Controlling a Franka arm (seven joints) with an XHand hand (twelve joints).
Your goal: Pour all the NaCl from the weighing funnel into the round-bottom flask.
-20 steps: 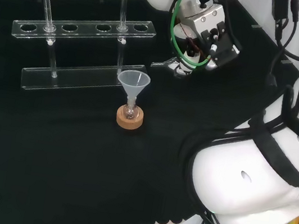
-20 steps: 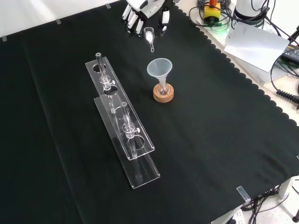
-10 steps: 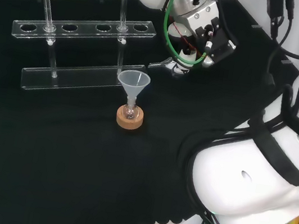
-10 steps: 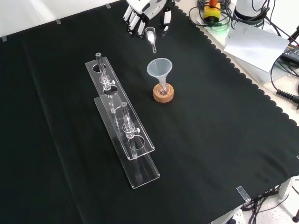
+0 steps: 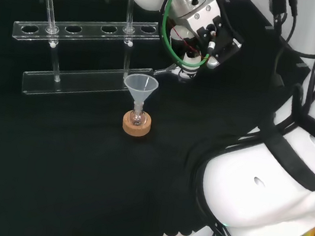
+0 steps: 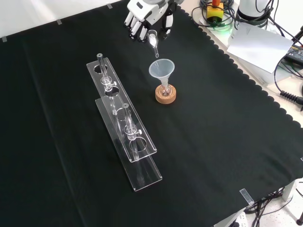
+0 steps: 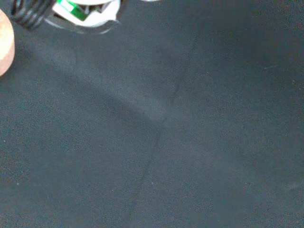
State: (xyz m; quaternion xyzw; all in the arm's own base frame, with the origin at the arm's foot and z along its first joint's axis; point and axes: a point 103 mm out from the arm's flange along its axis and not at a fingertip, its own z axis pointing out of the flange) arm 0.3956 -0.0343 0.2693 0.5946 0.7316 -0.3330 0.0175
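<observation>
A small round-bottom flask [image 5: 138, 117] [image 6: 165, 91] stands on a cork ring [image 5: 136, 125] [image 6: 166, 96] near mid-cloth, with a clear plastic funnel [image 5: 140, 85] [image 6: 162, 69] in its neck. The black and white hand [image 6: 146, 14] [image 5: 201, 38] is shut on a clear glass weighing funnel [image 6: 153, 39] [image 5: 174, 68], held above the cloth. In the front view its spout points down toward the plastic funnel's rim, a short gap above and beyond it. In the wrist view the cork ring [image 7: 4, 43] shows at the edge.
A clear acrylic tube rack [image 5: 84, 28] [image 6: 124, 122] stands left of the flask in the front view, its holes empty. The arm's white links [image 5: 294, 163] rise at the head view's right. Cables and paper [image 6: 258, 42] lie beyond the cloth's scalloped edge.
The hand has turned the weighing funnel a little, almost in place. Its spout now hangs closer to the plastic funnel.
</observation>
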